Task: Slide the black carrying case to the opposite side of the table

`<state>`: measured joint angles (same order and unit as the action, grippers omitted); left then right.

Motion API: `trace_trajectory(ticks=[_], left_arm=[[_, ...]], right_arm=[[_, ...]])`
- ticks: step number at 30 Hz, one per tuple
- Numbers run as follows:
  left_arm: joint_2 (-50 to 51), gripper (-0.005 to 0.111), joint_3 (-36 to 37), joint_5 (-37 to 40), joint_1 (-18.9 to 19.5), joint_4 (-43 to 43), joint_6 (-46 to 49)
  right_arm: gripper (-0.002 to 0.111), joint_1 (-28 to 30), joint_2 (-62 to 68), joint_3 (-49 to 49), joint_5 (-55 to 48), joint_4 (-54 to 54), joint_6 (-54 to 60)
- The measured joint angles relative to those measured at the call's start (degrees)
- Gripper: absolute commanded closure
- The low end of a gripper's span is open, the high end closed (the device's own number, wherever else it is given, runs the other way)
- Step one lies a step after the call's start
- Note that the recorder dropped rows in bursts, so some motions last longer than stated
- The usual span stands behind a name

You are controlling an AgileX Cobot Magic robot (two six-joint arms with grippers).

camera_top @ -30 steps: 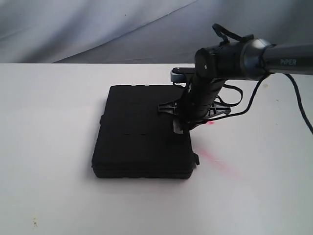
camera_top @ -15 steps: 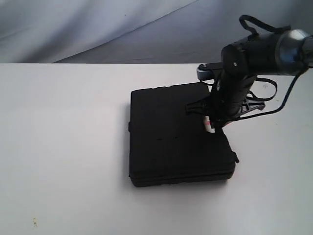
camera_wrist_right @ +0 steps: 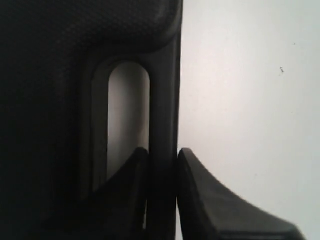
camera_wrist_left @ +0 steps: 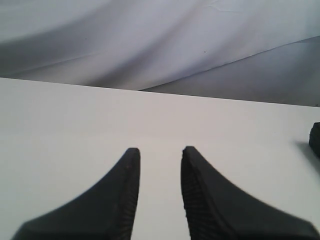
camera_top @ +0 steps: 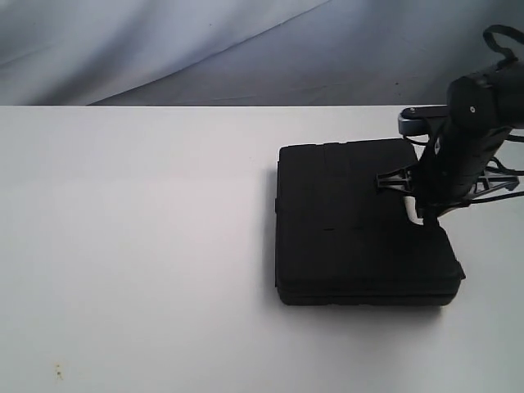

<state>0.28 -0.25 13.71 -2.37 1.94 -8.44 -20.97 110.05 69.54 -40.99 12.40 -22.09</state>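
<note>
The black carrying case (camera_top: 356, 221) lies flat on the white table (camera_top: 131, 246), right of the middle in the exterior view. My right gripper (camera_top: 422, 209) reaches down at the case's right edge and is shut on the case's handle bar (camera_wrist_right: 163, 115), one finger in the handle slot, the other outside. In the right wrist view the case (camera_wrist_right: 50, 75) fills one side. My left gripper (camera_wrist_left: 160, 155) stands open over bare table (camera_wrist_left: 75, 120) with nothing between its fingers; a corner of the case (camera_wrist_left: 316, 140) shows at the frame edge. The left arm is outside the exterior view.
A grey cloth backdrop (camera_top: 246, 49) hangs behind the table's far edge. A small dark speck (camera_top: 58, 373) marks the table near the front left. Cables loop round the right arm's wrist (camera_top: 491, 176).
My right gripper has dragged the case to the right across the table, roughly a quarter of the view's width over about two seconds. The pink smear beside the case is no longer seen.
</note>
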Motion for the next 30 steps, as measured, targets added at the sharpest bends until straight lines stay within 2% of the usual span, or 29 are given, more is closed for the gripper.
trace_trajectory(ticks=[13,18,30], left_arm=[[0.00,0.078,0.00,0.00,0.00,0.00,0.00],[0.00,0.078,0.00,0.00,0.00,0.00,0.00],[0.00,0.078,0.00,0.00,0.00,0.00,0.00]], right_arm=[[0.108,0.62,-0.22,-1.25,0.81,3.46,-0.55],[0.108,3.34,-0.22,-3.43,2.04,3.46,-0.55],[0.108,4.62,-0.22,-3.84,2.84,4.33,0.09]])
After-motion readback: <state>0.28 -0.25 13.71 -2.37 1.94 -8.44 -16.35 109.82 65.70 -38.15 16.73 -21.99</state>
